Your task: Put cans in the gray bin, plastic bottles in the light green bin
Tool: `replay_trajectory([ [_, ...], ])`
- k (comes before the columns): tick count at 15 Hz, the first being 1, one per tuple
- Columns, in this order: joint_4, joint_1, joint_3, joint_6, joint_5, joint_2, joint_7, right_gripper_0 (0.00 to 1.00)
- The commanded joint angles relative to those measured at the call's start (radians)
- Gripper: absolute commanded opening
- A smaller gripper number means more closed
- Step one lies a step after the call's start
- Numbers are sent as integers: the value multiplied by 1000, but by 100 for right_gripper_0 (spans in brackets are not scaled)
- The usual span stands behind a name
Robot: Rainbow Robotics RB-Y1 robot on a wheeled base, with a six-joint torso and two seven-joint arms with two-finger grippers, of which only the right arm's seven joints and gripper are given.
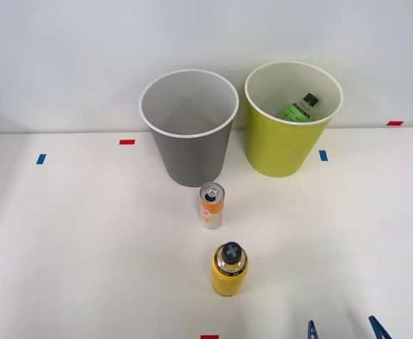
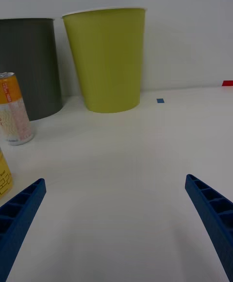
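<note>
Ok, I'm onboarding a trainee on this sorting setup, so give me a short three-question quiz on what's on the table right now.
1. True or false: the green-labelled bottle already lies inside the light green bin.
2. Which stands nearer the gray bin: (a) the orange-and-white can or (b) the yellow-labelled bottle?
3. Fill in: the right gripper is ____, holding nothing.

Key: 1 true; 2 a; 3 open.

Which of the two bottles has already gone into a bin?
The green-labelled bottle: it lies inside the light green bin. The yellow bottle stands on the table.
</note>
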Motion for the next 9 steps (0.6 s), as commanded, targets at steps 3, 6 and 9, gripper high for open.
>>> replay_trajectory([
  [3, -1, -71, 114, -32, -17, -202, 20, 100],
  [6, -1, -133, 172, -60, -13, -280, 46, 100],
  [9, 1, -200, 215, -60, -13, -314, 75, 100],
])
